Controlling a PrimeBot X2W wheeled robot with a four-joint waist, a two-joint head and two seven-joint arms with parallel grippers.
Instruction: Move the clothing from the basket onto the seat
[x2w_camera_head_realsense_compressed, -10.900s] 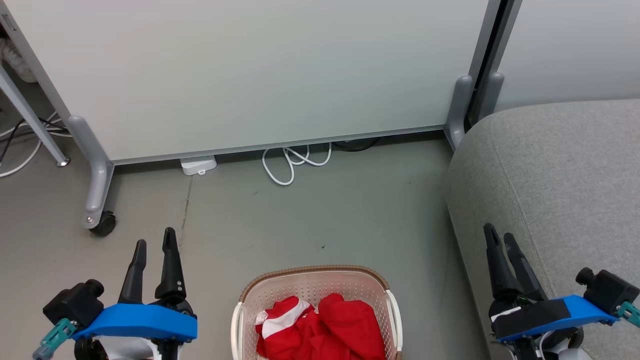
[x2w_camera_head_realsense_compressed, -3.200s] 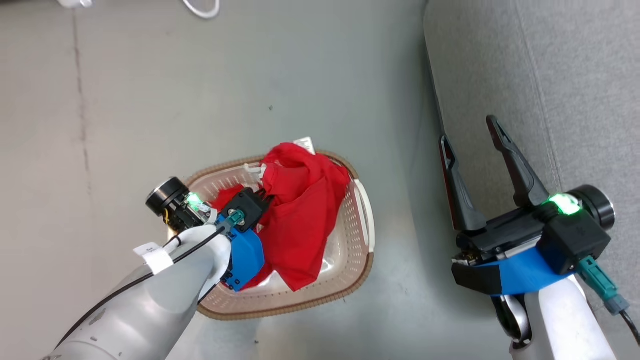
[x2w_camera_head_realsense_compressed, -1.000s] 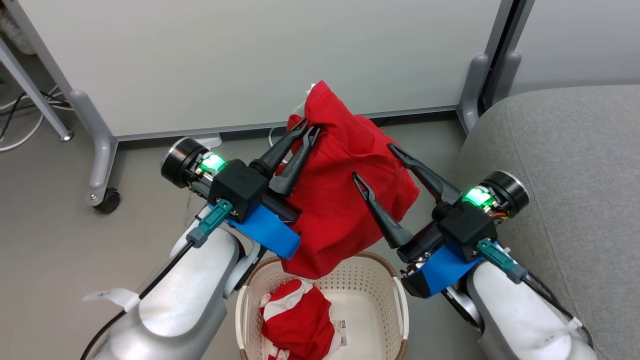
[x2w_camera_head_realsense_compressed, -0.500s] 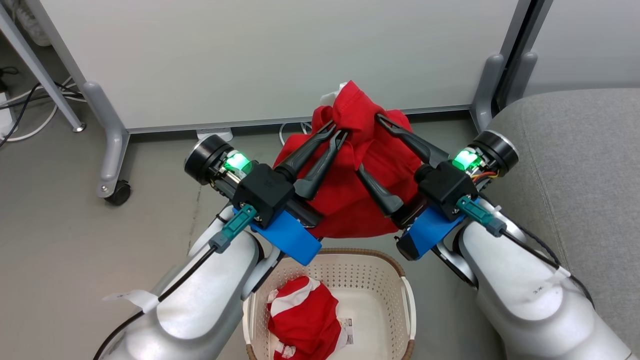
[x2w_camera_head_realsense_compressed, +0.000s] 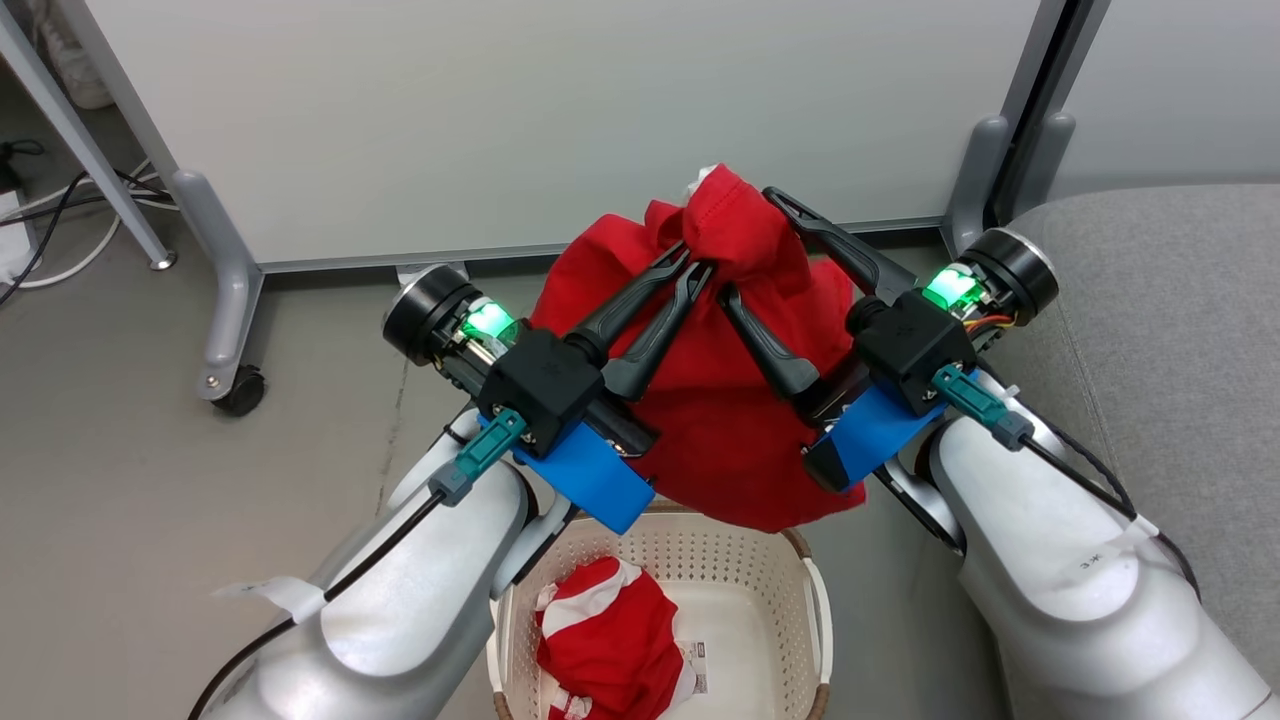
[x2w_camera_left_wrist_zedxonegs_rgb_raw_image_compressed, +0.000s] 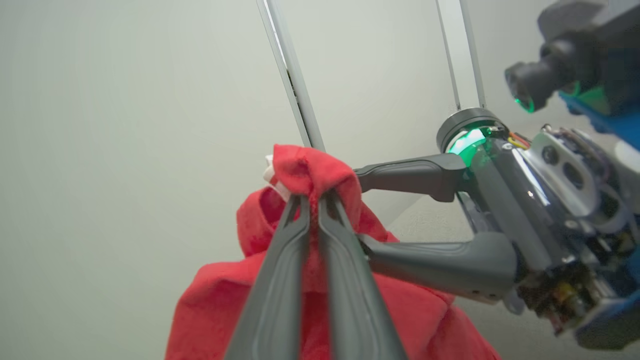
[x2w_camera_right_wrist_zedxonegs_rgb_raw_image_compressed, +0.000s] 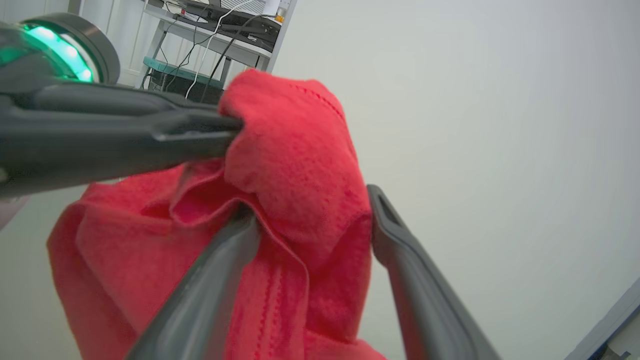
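Note:
My left gripper (x2w_camera_head_realsense_compressed: 692, 266) is shut on the top fold of the plain red garment (x2w_camera_head_realsense_compressed: 720, 440), which hangs bunched above the basket (x2w_camera_head_realsense_compressed: 815, 600). My right gripper (x2w_camera_head_realsense_compressed: 748, 243) is open, with its two fingers straddling the same fold right next to the left fingertips. In the left wrist view the left gripper (x2w_camera_left_wrist_zedxonegs_rgb_raw_image_compressed: 311, 200) pinches the red cloth (x2w_camera_left_wrist_zedxonegs_rgb_raw_image_compressed: 305, 170). In the right wrist view the right gripper (x2w_camera_right_wrist_zedxonegs_rgb_raw_image_compressed: 310, 205) has cloth (x2w_camera_right_wrist_zedxonegs_rgb_raw_image_compressed: 295, 165) between its spread fingers. The red garment with white bands (x2w_camera_head_realsense_compressed: 610, 640) lies inside the basket. The grey seat (x2w_camera_head_realsense_compressed: 1160, 300) stands to the right.
A white partition panel (x2w_camera_head_realsense_compressed: 550, 110) stands behind on grey legs, with a caster wheel (x2w_camera_head_realsense_compressed: 240, 392) at the left and a second leg (x2w_camera_head_realsense_compressed: 980, 180) next to the seat. Cables (x2w_camera_head_realsense_compressed: 70, 230) lie on the grey floor at the far left.
The right gripper has come in from the right and now straddles the fold that the left gripper holds. Both arms have moved up and toward each other, and the garment has been lifted out of the basket.

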